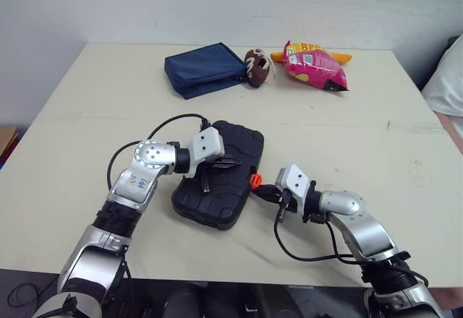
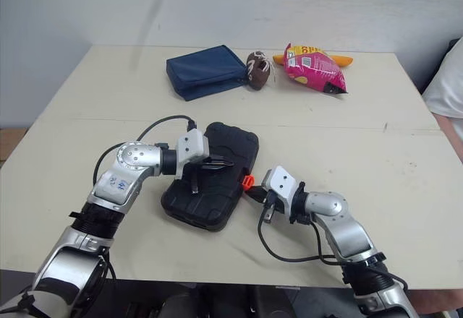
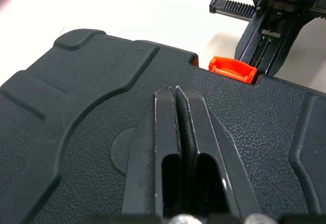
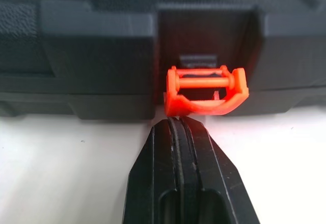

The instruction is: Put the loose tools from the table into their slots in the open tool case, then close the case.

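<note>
The black moulded plastic tool case (image 1: 235,143) is lying closed and flat near the middle of the cream table (image 1: 405,188), closer to the front edge than the far one, with one long side facing the right arm. The left gripper (image 1: 233,163) is reaching over the lid; the left wrist view is showing its two black fingers (image 3: 160,132) pressed together with nothing between them, low over the pebbled lid, though contact cannot be told. The small orange plastic latch (image 4: 206,92) is sitting at the middle of the case's right long side. The right gripper (image 4: 175,120) is lying low on the table just beside that side, its fingers also squeezed together and empty, tips meeting the latch's lower lip. The right wrist view is showing what the head views are not: the latch is standing out from a recess in the case wall, its cross pin exposed. The head views are showing, along the far edge, a navy blue fabric pouch (image 1: 205,69), a small brown shoe and a pink snack bag (image 1: 312,66)
</note>
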You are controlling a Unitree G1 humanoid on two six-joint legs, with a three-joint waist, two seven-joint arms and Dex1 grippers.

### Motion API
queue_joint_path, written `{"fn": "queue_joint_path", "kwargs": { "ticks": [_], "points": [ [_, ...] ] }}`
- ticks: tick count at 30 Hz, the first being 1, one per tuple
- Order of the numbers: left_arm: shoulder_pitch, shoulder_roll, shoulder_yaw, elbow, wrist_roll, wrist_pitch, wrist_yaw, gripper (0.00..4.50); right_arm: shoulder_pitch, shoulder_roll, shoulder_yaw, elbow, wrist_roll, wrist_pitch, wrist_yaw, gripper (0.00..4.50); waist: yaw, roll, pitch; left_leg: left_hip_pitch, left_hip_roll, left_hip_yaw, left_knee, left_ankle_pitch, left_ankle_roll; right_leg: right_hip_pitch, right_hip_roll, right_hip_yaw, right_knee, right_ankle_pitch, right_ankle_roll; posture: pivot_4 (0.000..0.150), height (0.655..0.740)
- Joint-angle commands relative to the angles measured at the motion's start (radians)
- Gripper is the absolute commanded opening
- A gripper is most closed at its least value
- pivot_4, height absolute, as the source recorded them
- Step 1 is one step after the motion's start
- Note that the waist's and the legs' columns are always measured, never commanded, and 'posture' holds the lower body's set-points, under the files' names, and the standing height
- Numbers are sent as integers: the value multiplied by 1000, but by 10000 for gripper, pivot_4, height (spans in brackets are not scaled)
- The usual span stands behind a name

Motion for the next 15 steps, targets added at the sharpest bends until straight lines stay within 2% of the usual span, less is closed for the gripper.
{"fn": "queue_joint_path", "kwargs": {
  "ticks": [1, 6, 15],
  "points": [
    [76, 15, -53, 112, 63, 20, -4, 913, -38, 23, -49, -93, 46, -45, -11, 0, -3, 0, 0, 0, 0, 0, 0, 0, 0, 0, 0, 0, 0, 0, 0, 1500, 7400],
    [83, 7, -53, 123, 64, 12, -3, 913, -81, 22, -45, -113, 36, -27, 0, 0, -18, 2, -3, 2, 0, -1, -1, 0, 0, 4, 0, 0, 0, 0, 0, 1500, 7400],
    [87, -8, -33, 129, 56, 5, 14, 913, -111, 17, -23, -126, 48, 34, 26, 0, -11, 4, -8, 9, -1, -5, -4, -2, 1, 14, 0, -3, -7, -1, -1, 1500, 7400]
  ]
}}
